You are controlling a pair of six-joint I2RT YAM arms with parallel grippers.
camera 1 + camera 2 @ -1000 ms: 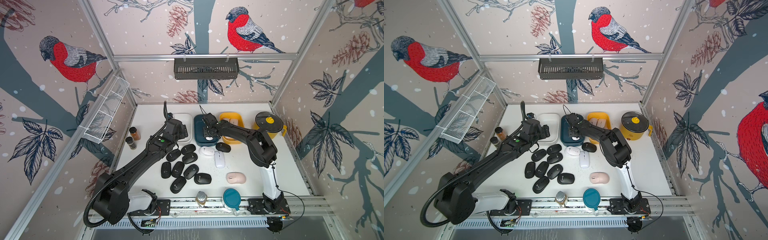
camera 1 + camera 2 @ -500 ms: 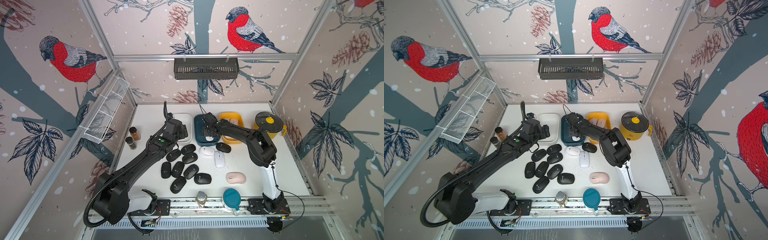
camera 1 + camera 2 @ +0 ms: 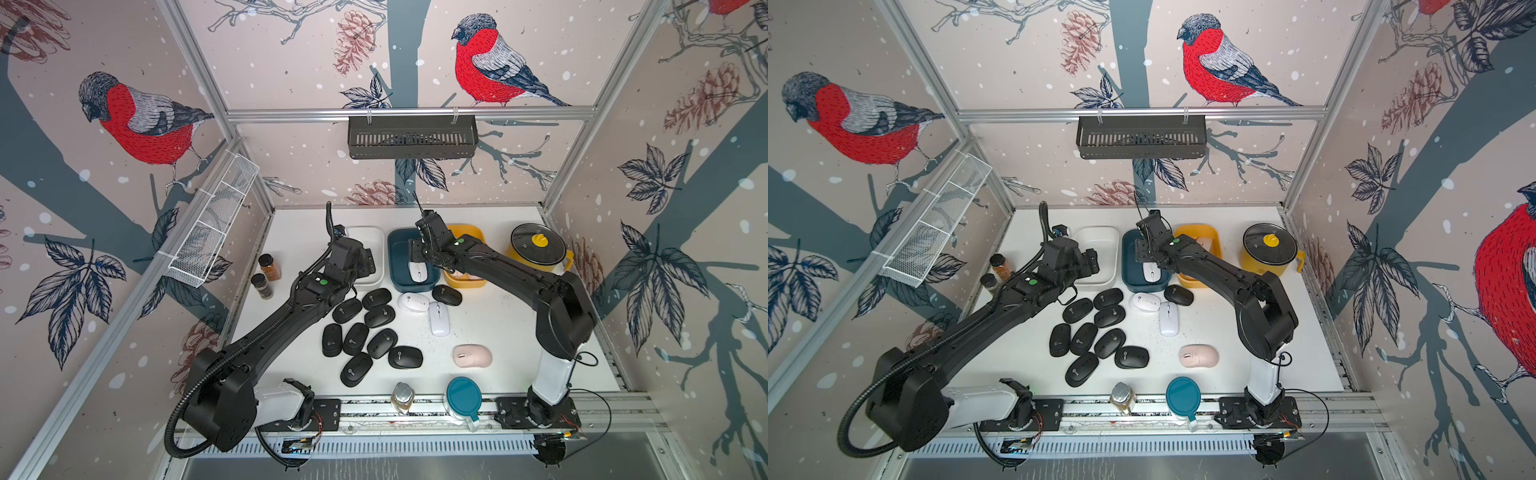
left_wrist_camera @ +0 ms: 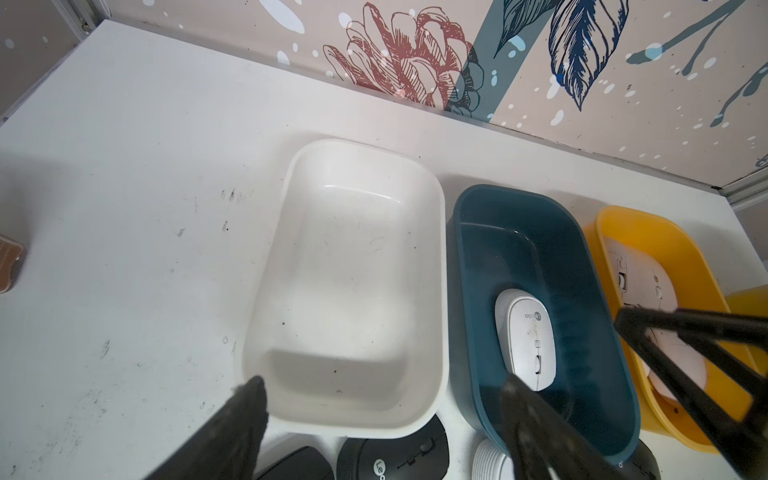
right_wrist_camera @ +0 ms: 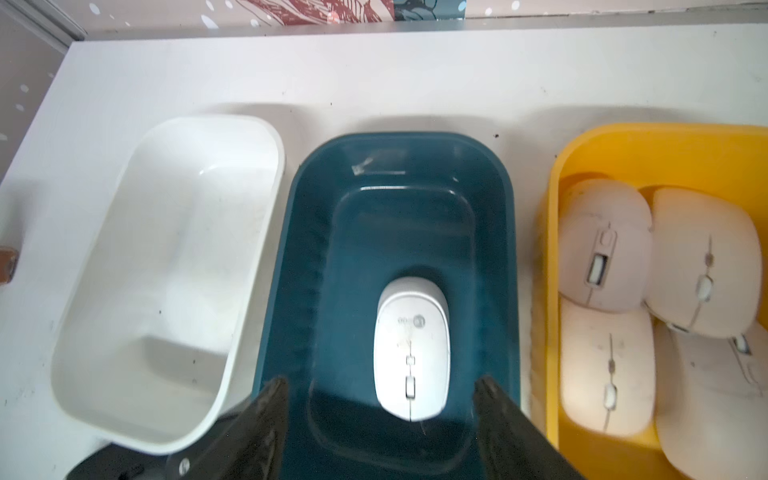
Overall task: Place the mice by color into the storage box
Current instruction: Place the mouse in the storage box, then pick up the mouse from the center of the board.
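In both top views the right gripper point(image 3: 417, 254) hangs over the teal box point(image 3: 393, 257), just above a white mouse point(image 3: 417, 272) lying inside it. The left gripper point(image 3: 369, 262) sits over the near end of the white box point(image 3: 365, 232), and black mice point(image 3: 357, 332) cluster on the table point(image 3: 490, 324) before the boxes; from up here the jaw gaps are too small to judge. The left wrist view shows the left gripper point(image 4: 381, 382) with jaws spread wide, holding nothing, above the white box's point(image 4: 361, 166) near rim. The right wrist view shows the right gripper point(image 5: 379, 386) parted, with a clear gap on either side of the white mouse point(image 5: 411, 349), which rests on the teal box's point(image 5: 494, 249) floor. Pink mice point(image 5: 606, 249) fill the yellow box point(image 5: 665, 145).
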